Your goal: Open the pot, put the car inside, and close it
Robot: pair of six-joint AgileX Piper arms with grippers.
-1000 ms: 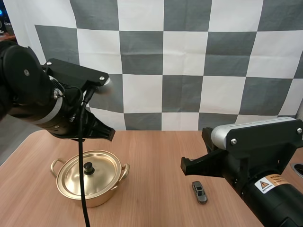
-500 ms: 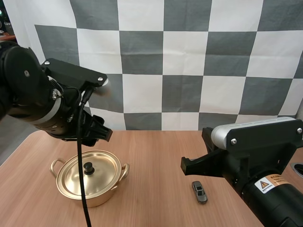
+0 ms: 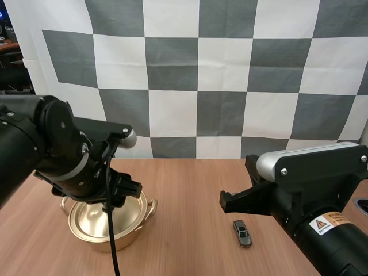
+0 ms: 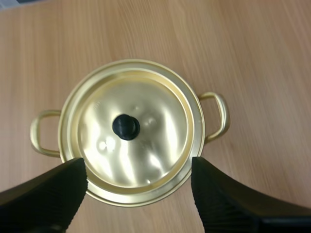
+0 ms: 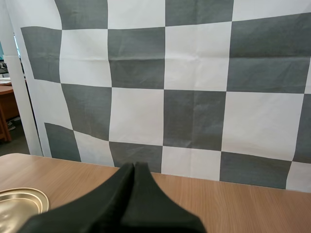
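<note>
The left claw [image 4: 138,166] has dropped low over the pot [image 4: 215,116], fingers wide apart and empty, straddling its near rim. The shiny gold lid [image 4: 160,141] is on, its black knob [image 4: 126,126] just ahead of the fingertips. The right claw [image 5: 132,189] is closed and empty, with the small grey car [image 3: 242,233] near it.

The table [image 3: 190,247] is viewed from behind and above, facing down toward 12 o'clock. The pot [image 4: 131,131], at 8 o'clock, is shared: seen closely from straight above at the left wrist, partly and at a slant from the level right wrist.
</note>
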